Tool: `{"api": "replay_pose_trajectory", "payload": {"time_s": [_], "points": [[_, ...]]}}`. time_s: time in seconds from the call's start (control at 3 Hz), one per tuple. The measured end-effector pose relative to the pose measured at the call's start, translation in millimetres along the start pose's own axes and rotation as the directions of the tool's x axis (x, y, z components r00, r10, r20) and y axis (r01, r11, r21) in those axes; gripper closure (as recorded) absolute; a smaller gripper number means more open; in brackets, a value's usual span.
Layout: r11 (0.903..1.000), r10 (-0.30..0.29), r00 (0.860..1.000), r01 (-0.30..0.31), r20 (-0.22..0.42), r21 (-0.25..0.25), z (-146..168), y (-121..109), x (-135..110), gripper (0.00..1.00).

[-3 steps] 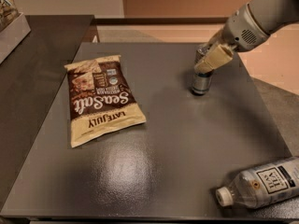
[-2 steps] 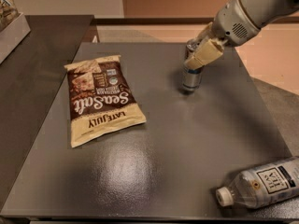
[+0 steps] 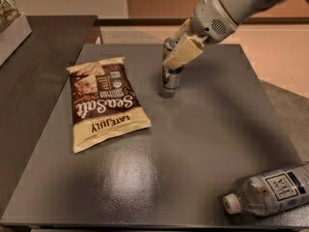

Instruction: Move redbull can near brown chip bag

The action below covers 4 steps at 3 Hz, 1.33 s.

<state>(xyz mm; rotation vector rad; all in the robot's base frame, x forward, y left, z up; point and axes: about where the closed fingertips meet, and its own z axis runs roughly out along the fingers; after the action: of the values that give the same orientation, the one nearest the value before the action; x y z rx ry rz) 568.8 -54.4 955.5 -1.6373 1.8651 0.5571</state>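
Camera view, the only one on record. You have the gripper (image 3: 175, 56) at the far middle of the counter (image 3: 193, 144), reaching in from the upper right on a pale arm. Its fingers (image 3: 183, 52) are closed around the upper part of the redbull can (image 3: 172, 79). One cream pad lies across the can's near side just below the silver top, and the other is hidden behind it. The high grip leaves the can's lower body free, which suits carrying it upright.

The can stands upright, with a dark shadow directly under its base. You cannot tell from here whether it rests on the counter or is just clear of it.

The brown chip bag (image 3: 104, 103) lies flat at the left of the counter, print side up, its long side running toward you. The can is near the bag's far right corner but not touching it; a strip of bare counter shows between them.

Judgement: the task looks close to done. What remains is to set the can down without tipping it and open the fingers.

A clear water bottle (image 3: 270, 192) lies on its side at the near right corner, well apart from the work and no obstruction.
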Motion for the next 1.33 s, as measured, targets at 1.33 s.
{"api": "replay_pose_trajectory", "payload": {"time_s": [1.33], "points": [[0.9899, -0.047, 0.999, 0.048, 0.014, -0.133, 65.9, 13.5, -32.3, 0.82]]}}
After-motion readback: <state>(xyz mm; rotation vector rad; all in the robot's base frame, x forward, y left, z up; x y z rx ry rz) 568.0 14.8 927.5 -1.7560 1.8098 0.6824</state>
